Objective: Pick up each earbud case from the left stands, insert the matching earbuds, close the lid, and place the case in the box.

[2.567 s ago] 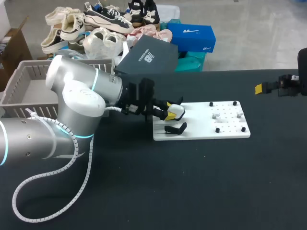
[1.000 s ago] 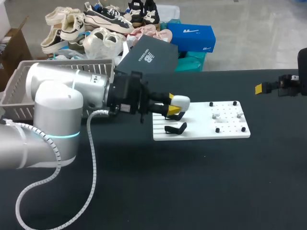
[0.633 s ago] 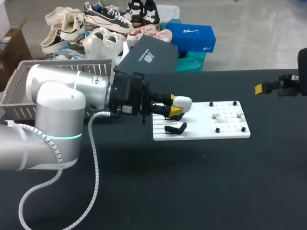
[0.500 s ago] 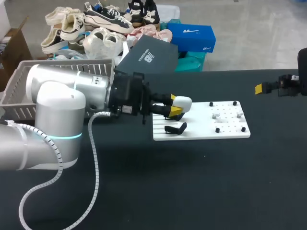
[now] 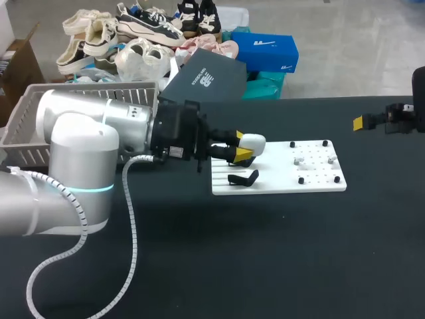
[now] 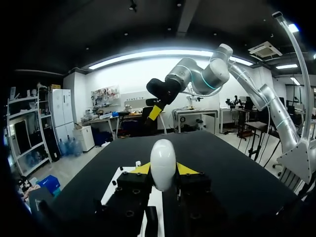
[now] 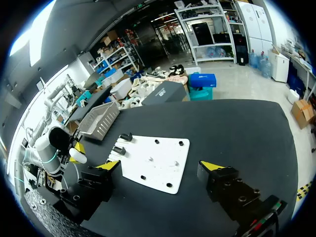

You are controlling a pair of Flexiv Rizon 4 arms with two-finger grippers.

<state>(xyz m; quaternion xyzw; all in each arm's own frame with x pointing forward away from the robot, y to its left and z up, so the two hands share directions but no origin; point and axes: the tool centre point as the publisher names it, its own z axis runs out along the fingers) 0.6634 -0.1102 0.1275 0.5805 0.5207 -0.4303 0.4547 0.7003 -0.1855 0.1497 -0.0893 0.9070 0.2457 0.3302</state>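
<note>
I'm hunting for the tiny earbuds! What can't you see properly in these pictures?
- Earbuds: in the head view they are too small, only pale specks on the white board.
- Case: in the left wrist view it is seen end-on, and the left gripper covers its sides, so the lid line is hidden.
- Basket: in the head view the left arm hides much of it.

One worktop [image 5: 279, 266] carries one white board [image 5: 279, 185]. There is one white earbud case [image 5: 253, 142]. The right wrist view shows two black stands [image 7: 126, 137] at one end of the board; the head view shows only one plainly. Four black pegs [image 5: 301, 180] stand on the board, with two small pale pieces [image 5: 299, 159] among them. One grey basket [image 5: 30, 113] sits at the worktop's far left.
</note>
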